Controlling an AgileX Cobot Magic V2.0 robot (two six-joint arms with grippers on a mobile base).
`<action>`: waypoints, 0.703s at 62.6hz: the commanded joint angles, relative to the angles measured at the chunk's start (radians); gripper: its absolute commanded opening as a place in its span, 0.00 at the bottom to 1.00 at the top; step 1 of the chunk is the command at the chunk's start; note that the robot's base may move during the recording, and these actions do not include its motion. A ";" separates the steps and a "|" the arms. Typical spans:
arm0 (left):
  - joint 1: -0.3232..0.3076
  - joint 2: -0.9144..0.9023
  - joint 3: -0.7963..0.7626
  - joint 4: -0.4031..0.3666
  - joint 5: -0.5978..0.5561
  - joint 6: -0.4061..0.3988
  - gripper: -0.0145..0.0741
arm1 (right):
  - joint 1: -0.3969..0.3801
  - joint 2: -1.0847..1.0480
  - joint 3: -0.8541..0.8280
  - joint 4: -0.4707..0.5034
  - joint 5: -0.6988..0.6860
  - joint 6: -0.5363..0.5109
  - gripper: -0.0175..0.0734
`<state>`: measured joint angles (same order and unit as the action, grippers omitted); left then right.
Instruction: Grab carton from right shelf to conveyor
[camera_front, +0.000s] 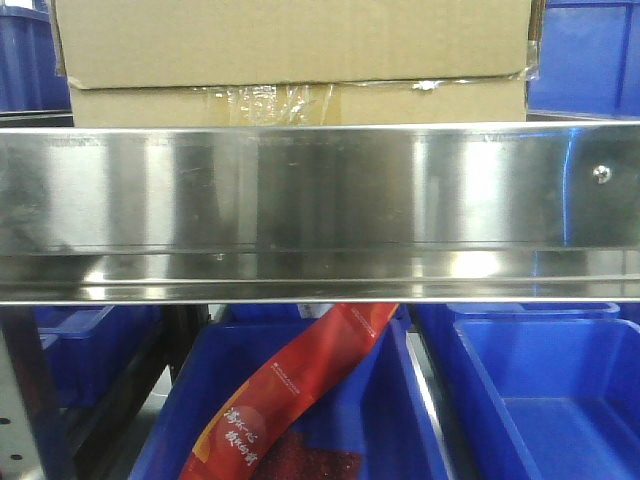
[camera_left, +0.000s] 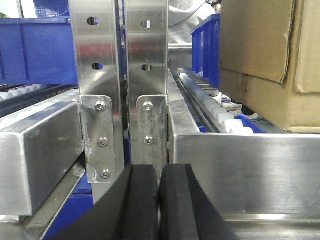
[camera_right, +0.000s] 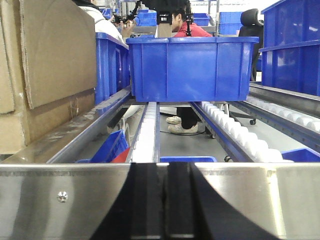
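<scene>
carton (camera_front: 300, 45): on right shelf (camera_front: 320, 200), top of frame, not grabbed | left end effector (camera_left: 160, 200), right end effector (camera_right: 167, 200): both clenched, empty | grab and carry: all left to do

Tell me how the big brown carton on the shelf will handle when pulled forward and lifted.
The carton is cardboard, so likely stiff, though its loose flap may flex. It seems to rest on white rollers, so it probably slides easily. Its weight can't be judged.

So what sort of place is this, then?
Likely a warehouse or sorting floor: a steel shelf with roller tracks, blue plastic bins, and a cardboard carton waiting on it.
</scene>
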<state>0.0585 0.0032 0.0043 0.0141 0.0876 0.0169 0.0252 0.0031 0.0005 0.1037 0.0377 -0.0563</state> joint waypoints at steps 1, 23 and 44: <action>-0.002 -0.003 -0.004 -0.005 -0.016 0.003 0.17 | 0.002 -0.003 0.000 0.002 -0.019 -0.007 0.12; -0.002 -0.003 -0.004 -0.005 -0.016 0.003 0.17 | 0.002 -0.003 0.000 0.002 -0.019 -0.007 0.12; -0.002 -0.003 -0.004 -0.005 -0.036 0.003 0.17 | 0.001 -0.003 0.000 0.002 -0.032 -0.007 0.12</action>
<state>0.0585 0.0032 0.0043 0.0141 0.0829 0.0169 0.0252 0.0031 0.0005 0.1037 0.0377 -0.0563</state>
